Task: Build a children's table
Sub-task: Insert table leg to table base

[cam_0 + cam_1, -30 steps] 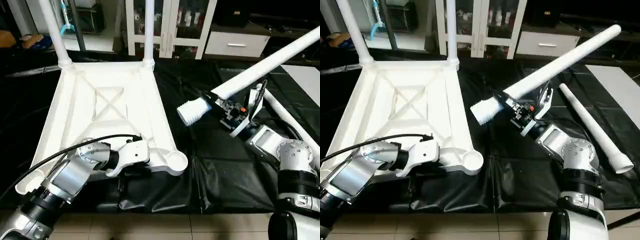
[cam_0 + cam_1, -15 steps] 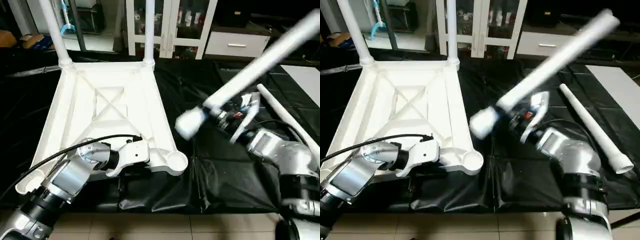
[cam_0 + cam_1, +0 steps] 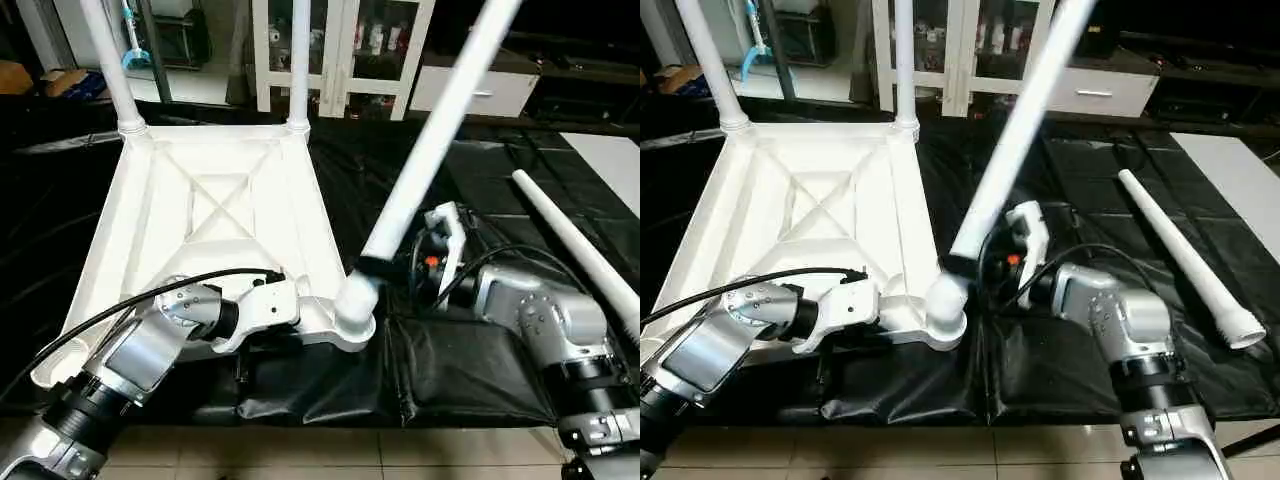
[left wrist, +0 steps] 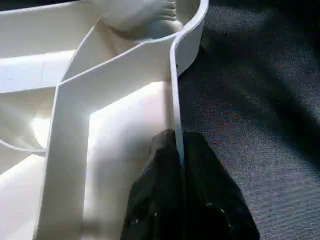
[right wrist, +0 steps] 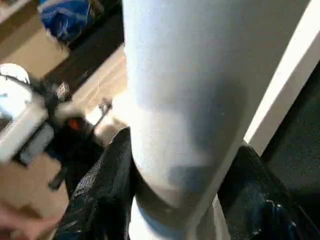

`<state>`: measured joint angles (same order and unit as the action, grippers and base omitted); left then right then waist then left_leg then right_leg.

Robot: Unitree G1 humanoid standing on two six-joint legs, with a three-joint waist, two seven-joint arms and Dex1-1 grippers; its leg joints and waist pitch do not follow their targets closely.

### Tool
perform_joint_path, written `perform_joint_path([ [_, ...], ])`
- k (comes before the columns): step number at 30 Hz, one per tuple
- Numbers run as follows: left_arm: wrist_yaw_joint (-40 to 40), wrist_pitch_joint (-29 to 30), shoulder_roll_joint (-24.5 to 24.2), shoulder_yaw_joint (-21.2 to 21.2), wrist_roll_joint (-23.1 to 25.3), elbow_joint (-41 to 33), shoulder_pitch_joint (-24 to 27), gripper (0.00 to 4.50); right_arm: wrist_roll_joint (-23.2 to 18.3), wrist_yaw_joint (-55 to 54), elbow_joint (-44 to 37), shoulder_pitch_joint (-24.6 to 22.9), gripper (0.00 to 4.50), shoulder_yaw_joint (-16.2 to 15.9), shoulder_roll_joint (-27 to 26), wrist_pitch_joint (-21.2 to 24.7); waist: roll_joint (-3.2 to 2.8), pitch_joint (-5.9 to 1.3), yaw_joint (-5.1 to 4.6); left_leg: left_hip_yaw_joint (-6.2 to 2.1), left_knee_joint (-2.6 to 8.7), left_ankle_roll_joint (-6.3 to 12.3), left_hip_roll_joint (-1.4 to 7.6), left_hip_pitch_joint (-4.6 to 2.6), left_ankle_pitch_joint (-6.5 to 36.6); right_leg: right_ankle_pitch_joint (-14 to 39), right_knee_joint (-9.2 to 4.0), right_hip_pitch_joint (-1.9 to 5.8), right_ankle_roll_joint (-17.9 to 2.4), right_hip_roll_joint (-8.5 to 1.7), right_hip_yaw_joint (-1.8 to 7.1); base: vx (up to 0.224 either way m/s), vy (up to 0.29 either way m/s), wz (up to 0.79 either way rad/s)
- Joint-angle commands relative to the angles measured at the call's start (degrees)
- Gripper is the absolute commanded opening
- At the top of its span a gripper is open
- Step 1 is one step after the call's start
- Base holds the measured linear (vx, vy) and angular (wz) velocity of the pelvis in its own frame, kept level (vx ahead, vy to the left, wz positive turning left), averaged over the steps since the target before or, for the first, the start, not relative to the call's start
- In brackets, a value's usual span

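Swung up from a low slant beside the table top [image 3: 215,215], the third leg [image 3: 430,150] is now standing steeply, its thick threaded end meeting the near corner socket [image 3: 352,318] on the right gripper's side. The right gripper [image 3: 385,272] is clamping this leg just above the socket, a black finger [image 5: 107,200] showing on either side of the tube in the right wrist view. The left gripper [image 4: 181,165] is pinching the top's near rim wall, one finger [image 4: 160,185] inside and one outside, holding the top steady beside that same socket.

The table top is lying underside up on the black sheet [image 3: 470,360], with two legs [image 3: 298,60] already standing in the far sockets. The fourth leg [image 3: 575,245] is lying on the sheet, well apart from the top, beyond the right arm.

The step in hand is judged to be seating the third leg. The next move is calling for bringing the leg square to the socket, then turning it to engage the thread while the left gripper is resisting rotation of the top.

No brand, label or writing is legible.
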<state>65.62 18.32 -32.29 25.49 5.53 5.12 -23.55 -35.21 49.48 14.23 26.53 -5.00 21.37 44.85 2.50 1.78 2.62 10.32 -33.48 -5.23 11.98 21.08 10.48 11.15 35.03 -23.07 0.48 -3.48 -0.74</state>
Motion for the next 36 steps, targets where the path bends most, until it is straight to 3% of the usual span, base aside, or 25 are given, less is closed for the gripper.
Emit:
perform_joint_path([
  [1, 1.34, 0.04, -0.24, 2.96, 1.41, 0.86, 0.35, 0.00, 0.62, 1.04, -0.33, 0.15, 1.84, 0.05, 1.01, 0.46, -0.19, -2.88, -0.23, 0.18, 3.70, -0.42, 0.87, -0.82, 9.78, 7.36, -3.60, 2.27, -11.30, -2.71, 1.34, 0.000, 0.000, 0.00],
  [4, 1.37, 0.10, -0.23, 3.03, 1.43, 0.93, 0.24, 0.00, 1.29, 2.37, -1.52, -0.07, 1.84, -1.19, 2.29, 0.64, -0.23, -2.89, -0.23, 0.23, 3.62, -0.12, 0.89, -0.92, 9.61, 6.60, -3.58, 2.24, -11.63, -2.66, 1.35, 0.000, 0.000, 0.00],
  [11, 1.24, -0.30, 0.13, 3.12, 1.52, 1.49, -0.16, 0.00, 6.29, -0.32, 0.18, -0.64, 1.84, -3.41, 0.99, -3.95, -0.27, -2.88, -0.08, 0.29, 3.56, -0.17, 0.83, -0.95, 9.15, 5.81, -3.48, 2.20, -11.97, -2.64, 1.36, 0.000, 0.000, 0.00],
  [24, 1.17, -0.11, 0.08, 3.24, 1.38, 1.25, 0.00, 0.00, 13.46, -5.93, -0.76, -4.03, 1.84, -5.96, -1.21, -12.84, -0.12, -2.40, -1.24, -0.52, 4.26, -2.31, 0.83, -1.01, 18.53, 19.54, -4.78, 1.39, -7.99, -2.69, 1.33, 0.000, 0.000, 0.00],
  [36, 1.53, 0.29, 0.24, 3.38, 1.50, 1.02, 0.12, 0.00, 18.52, -6.15, 0.05, -5.33, 1.84, -8.75, -0.33, -19.23, -0.13, -2.28, -1.52, -0.67, 4.42, -2.26, 0.85, -0.99, 20.98, 21.24, -5.09, 1.02, -7.42, -2.65, 1.37, 0.000, 0.000, 0.00],
])
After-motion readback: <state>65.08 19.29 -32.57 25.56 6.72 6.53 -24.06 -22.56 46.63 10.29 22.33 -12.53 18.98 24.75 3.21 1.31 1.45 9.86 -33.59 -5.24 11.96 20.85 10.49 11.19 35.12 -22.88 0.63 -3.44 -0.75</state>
